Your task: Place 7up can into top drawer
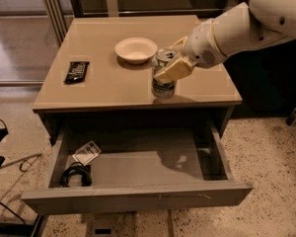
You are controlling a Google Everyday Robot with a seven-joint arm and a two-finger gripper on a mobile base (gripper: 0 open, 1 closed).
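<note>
While the 7up can (163, 85) is held upright above the front edge of the surface (103, 90), the end effector (166, 60) is clamped on its upper half. Below, the top drawer (138, 197) is pulled out, with a black cable (76, 174) at its left end. A cream bowl (136, 49) sits just behind the can.

On the beige counter (103, 33) a cream bowl (136, 49) is set toward the back and a flat black object (76, 71) near the left edge. The 7up can (163, 87) is held upright above the front edge, clasped at its top by the jaws of the gripper (166, 60).
</note>
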